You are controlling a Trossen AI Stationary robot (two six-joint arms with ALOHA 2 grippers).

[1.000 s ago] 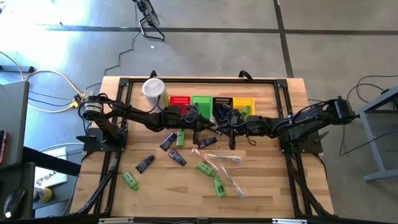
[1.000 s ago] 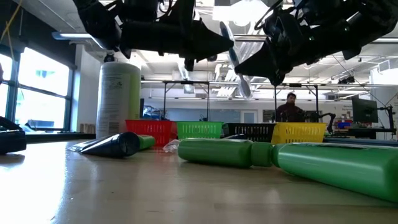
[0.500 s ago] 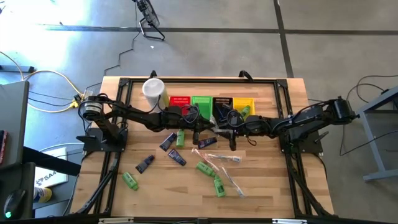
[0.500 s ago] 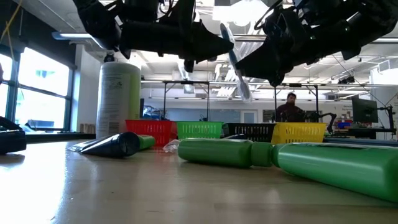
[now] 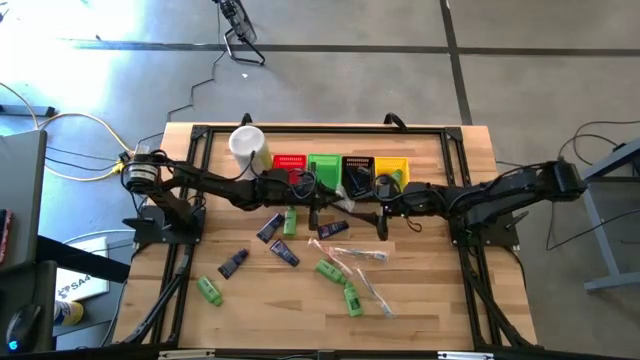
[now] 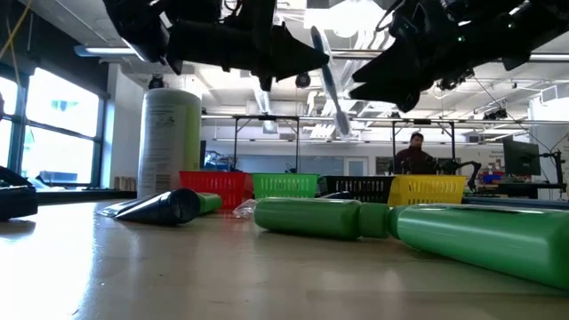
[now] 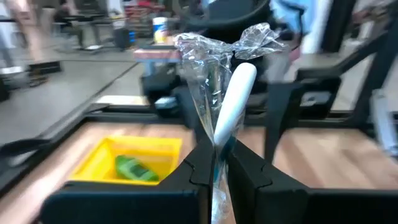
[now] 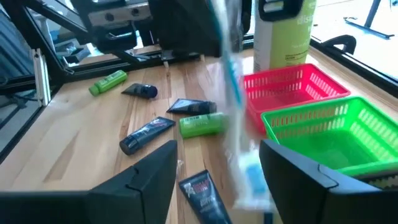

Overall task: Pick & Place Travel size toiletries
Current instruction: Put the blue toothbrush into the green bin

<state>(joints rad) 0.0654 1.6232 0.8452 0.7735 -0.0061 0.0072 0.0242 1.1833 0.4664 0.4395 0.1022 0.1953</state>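
Observation:
My left gripper (image 5: 333,206) reaches in from the table's left, above the middle of the table, and is shut on a clear plastic-wrapped stick (image 7: 231,93). In the low view the stick (image 6: 331,84) slants high above the table. My right gripper (image 8: 217,180) stands open just to the right of it; the stick's blurred end (image 8: 245,174) shows between its fingers, touching neither as far as I can see. More travel size toiletries lie flat on the wood: green bottles (image 5: 209,290) (image 5: 330,270), dark tubes (image 5: 233,263) (image 5: 284,253) and wrapped sticks (image 5: 360,255). My left gripper pinches the wrapped stick between its two fingers (image 7: 245,177), on the wrapper just below the white shaft (image 7: 216,149). The fingers come level from the table's left and lie across the stick. The stick is lifted clear of the table and stands tilted, its crinkled wrapper end (image 7: 217,46) uppermost.
Red (image 5: 289,162), green (image 5: 323,165), black (image 5: 357,165) and yellow (image 5: 392,168) baskets stand in a row at the far edge; the yellow one holds a green bottle (image 7: 135,169). A tall white canister (image 5: 246,143) stands left of them. A person (image 6: 416,156) sits far behind.
My right gripper has opened, let go of the wrapped stick and drawn back slightly, rising a little. The stick stays up in my left gripper's hold, clear of the table.

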